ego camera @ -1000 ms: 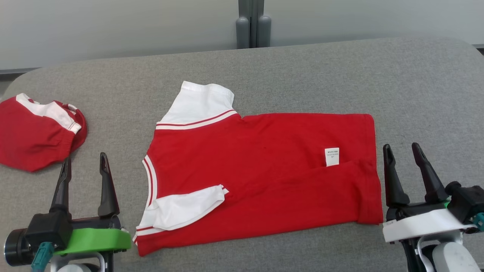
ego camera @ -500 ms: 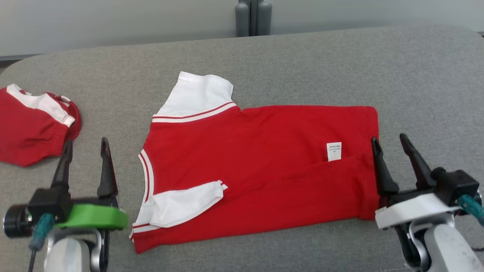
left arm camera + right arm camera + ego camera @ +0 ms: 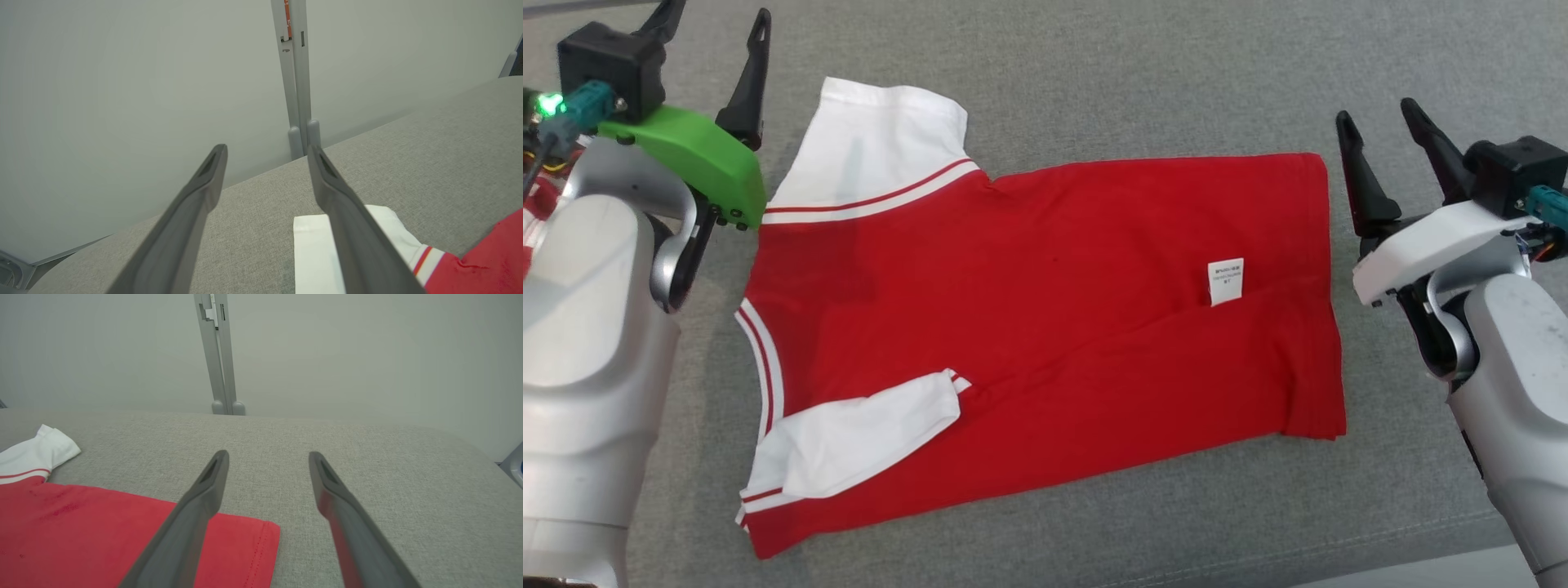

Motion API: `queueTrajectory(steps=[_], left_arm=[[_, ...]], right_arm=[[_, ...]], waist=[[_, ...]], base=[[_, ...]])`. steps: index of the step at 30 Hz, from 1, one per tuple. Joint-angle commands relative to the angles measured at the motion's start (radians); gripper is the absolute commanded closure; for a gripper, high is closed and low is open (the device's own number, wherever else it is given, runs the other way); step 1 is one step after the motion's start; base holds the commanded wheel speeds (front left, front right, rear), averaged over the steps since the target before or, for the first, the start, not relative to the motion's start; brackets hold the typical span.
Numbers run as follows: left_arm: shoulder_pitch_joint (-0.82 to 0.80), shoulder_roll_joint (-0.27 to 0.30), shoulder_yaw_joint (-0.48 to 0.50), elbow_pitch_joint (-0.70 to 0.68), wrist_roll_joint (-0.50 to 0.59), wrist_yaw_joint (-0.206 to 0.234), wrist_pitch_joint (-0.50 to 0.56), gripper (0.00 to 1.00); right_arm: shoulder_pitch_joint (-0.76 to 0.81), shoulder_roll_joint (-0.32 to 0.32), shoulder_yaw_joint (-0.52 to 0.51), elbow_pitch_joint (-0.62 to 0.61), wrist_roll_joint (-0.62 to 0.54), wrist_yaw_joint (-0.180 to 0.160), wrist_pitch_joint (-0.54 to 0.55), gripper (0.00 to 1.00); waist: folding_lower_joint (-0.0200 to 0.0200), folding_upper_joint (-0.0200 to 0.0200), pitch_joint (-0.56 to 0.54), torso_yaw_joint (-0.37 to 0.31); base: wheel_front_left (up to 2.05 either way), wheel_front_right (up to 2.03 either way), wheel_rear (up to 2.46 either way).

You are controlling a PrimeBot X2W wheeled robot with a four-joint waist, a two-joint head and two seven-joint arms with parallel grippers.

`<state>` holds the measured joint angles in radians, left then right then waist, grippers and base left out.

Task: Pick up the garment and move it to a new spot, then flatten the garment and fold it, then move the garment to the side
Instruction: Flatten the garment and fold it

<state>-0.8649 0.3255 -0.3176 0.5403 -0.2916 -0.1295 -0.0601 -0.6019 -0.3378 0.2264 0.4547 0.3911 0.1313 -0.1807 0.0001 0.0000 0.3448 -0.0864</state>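
The garment [image 3: 1054,310] is a red T-shirt with white sleeves. It lies flat on the grey table [image 3: 1111,73], neck to the left and hem to the right, with a small white label near the hem. The near sleeve is folded over the body. My left gripper [image 3: 719,12] stands open, empty, just left of the far white sleeve [image 3: 310,245]. Just right of the hem's far corner [image 3: 253,539], my right gripper [image 3: 1376,112] is open and holds nothing. The left wrist view shows the open left gripper [image 3: 266,149], and the right wrist view the open right gripper [image 3: 268,454].
A sliver of another red and white cloth [image 3: 529,237] shows at the left edge behind my left forearm. A grey post [image 3: 218,355] stands against the pale wall behind the table. The table's front edge [image 3: 1421,563] runs along the lower right.
The head camera has tilted down and closer to the shirt. Both arms have reached forward, the left to the far sleeve, the right to the hem's far corner. Both grippers stay open.
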Motion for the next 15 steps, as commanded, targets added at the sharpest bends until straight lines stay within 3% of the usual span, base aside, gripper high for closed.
queueTrajectory(steps=[1, 7, 15], left_arm=[[-0.044, 0.03, -0.044, 0.037, -0.027, 0.001, 0.032, 0.0], [-0.146, 0.095, -0.195, 0.164, -0.146, 0.001, 0.155, 0.0], [-0.208, 0.111, -0.28, 0.277, -0.268, 0.001, 0.224, 0.0]], right_arm=[[-0.035, -0.007, 0.026, 0.021, 0.015, -0.001, -0.003, 0.0], [-0.114, -0.011, 0.119, 0.089, 0.069, -0.001, -0.039, 0.0], [-0.178, -0.026, 0.224, 0.14, 0.128, -0.001, -0.073, 0.0]], waist=[[-0.0001, 0.0, 0.087, -0.074], [-0.0001, 0.0, 0.135, -0.119], [-0.0001, 0.0, 0.18, -0.14]], base=[[0.0, 0.0, 0.0], [0.0, 0.0, 0.0], [0.0, 0.0, 0.0]])
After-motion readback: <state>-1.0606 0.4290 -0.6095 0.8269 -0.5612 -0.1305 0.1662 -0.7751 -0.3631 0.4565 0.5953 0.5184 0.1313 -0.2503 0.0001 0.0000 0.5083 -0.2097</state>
